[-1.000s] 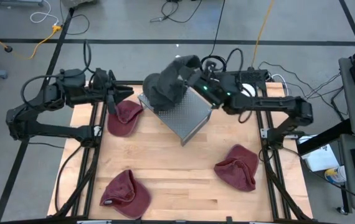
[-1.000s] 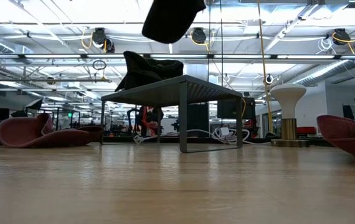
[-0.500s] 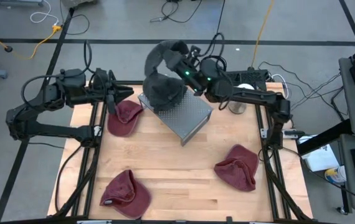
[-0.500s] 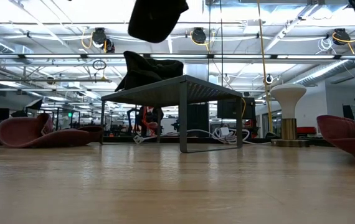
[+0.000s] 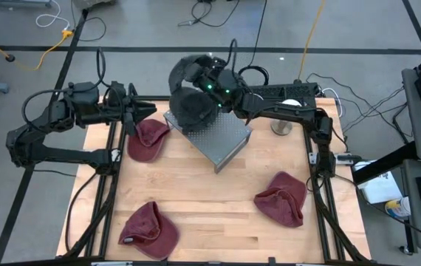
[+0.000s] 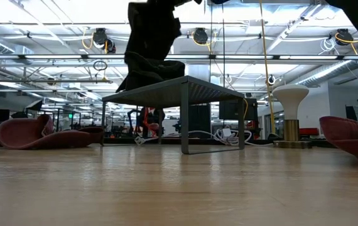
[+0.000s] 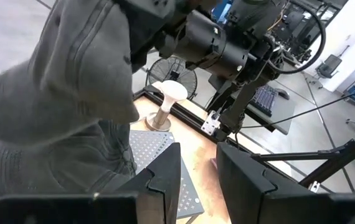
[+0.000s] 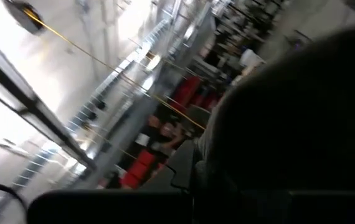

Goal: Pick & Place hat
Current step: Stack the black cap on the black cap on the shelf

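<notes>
Open lab hall behind, ceiling trusses and lights in the low view; the wooden worktop (image 5: 210, 199) carries a perforated metal stand (image 5: 218, 137) set at an angle near its far middle. We note three maroon hats lying on the wood: one by the left arm (image 5: 148, 139), one at the near left (image 5: 148, 229), one at the right (image 5: 281, 198). A dark grey hat (image 5: 196, 109) already sits on the far end of the stand. The right hand (image 5: 209, 80) is clenched on a second dark hat (image 5: 185, 70), held at the stand's far left corner. In the low view this held hat (image 6: 152, 28) hangs long-axis vertical, its lower edge touching or all but touching the hat on the stand (image 6: 151, 72); we cannot tell which. So the carried hat lies below and slightly left of the right hand, directly over the one already placed. We judge the coming move to be a short lowering and release onto that stack, and the right arm alone is placed for it. The left hand (image 5: 145, 111) waits at the far left edge of the worktop, just beside the maroon hat there, fingers (image 7: 165, 180) slightly parted and holding nothing. Its wrist view looks straight at the held hat (image 7: 71, 81) from close by.
</notes>
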Controlling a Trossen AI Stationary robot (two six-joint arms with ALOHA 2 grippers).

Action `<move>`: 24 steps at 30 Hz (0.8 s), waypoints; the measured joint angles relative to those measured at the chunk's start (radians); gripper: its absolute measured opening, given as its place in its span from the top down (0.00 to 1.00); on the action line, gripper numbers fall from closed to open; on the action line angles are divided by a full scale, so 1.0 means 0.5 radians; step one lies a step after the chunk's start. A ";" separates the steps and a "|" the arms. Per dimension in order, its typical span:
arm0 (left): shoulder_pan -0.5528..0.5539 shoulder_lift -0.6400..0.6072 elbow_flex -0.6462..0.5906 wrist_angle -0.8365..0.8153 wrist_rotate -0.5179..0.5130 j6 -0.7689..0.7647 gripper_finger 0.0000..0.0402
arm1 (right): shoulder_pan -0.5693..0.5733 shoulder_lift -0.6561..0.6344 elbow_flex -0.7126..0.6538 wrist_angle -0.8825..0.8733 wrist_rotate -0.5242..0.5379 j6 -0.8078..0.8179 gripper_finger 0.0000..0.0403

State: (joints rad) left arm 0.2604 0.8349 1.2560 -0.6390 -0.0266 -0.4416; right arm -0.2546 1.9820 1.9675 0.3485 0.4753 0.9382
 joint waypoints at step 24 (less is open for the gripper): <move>0.000 0.001 0.000 -0.048 0.003 0.049 0.74 | 0.076 -0.002 -0.004 -0.928 0.039 0.168 0.96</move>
State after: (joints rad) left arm 0.2603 0.8353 1.2560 -0.6632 -0.0253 -0.4169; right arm -0.2167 1.9808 1.9656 -0.1154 0.4950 1.0219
